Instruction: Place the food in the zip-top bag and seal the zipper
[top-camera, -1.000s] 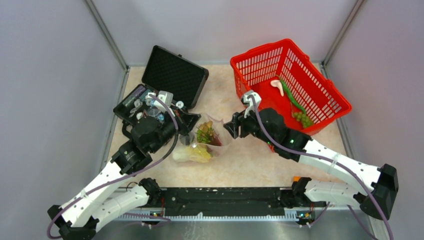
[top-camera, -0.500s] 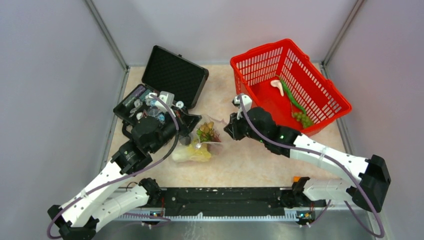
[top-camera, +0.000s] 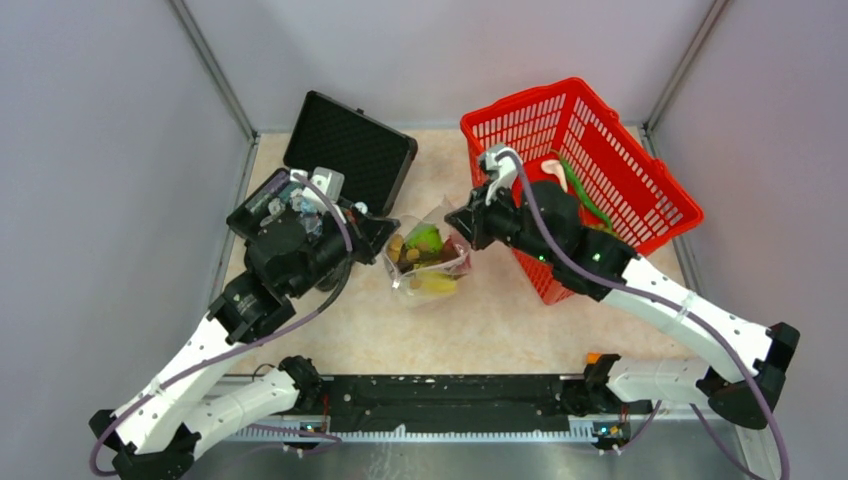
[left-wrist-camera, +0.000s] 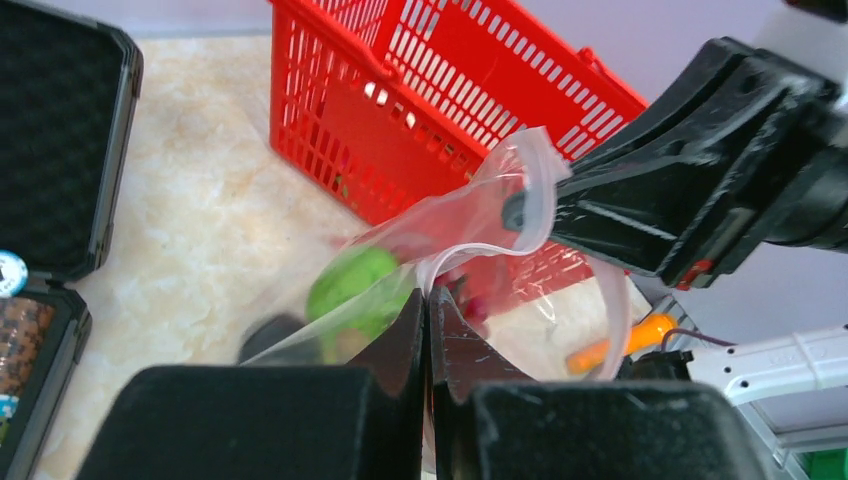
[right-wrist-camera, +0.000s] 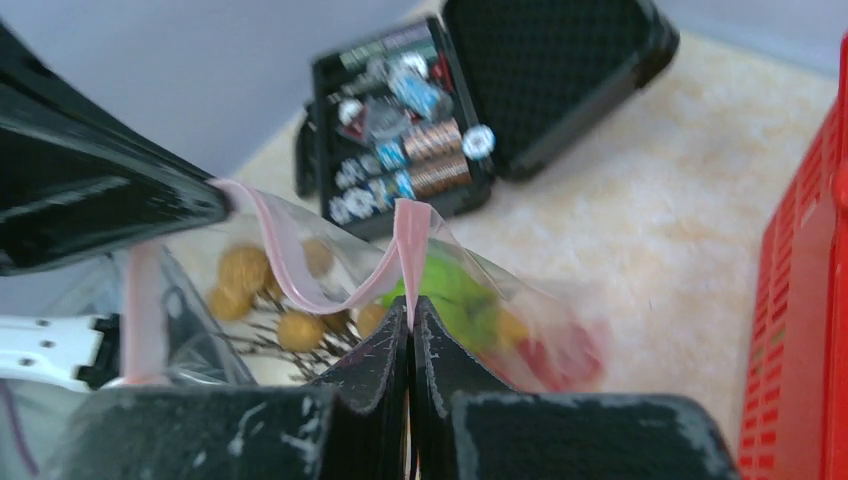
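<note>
Across the middle of the top view, on the pale marbled surface (top-camera: 500, 320), the red basket (top-camera: 520, 102) sits at upper right and the open black case (top-camera: 350, 150) at upper left. Between them is the zip-top bag (top-camera: 428, 262), strung from one arm to the other. Its mouth edge, the long axis, runs left to right across the frame. Its body sags toward the bottom edge, and whether it touches the surface cannot be told.

Inside the bag lies the food: a green pear-like fruit (top-camera: 428, 238) uppermost, brown bits (right-wrist-camera: 245, 268) toward the left, red-purple grapes (right-wrist-camera: 560, 355) (blurred) toward the right and the yellow leafy bunch (top-camera: 437, 283) lowest.

In the right wrist view the zipper (right-wrist-camera: 300, 270) dips in a slack curve from upper left down to the bottom centre. Its two sides look parted rather than sealed.

Each end of that edge is caught. The left fingers (left-wrist-camera: 425, 320) are pressed together on the clear film at the bag's left corner. The right fingers (right-wrist-camera: 410, 330) are pinched on the pink strip at its right corner, so the bag hangs between the two tips.
</note>
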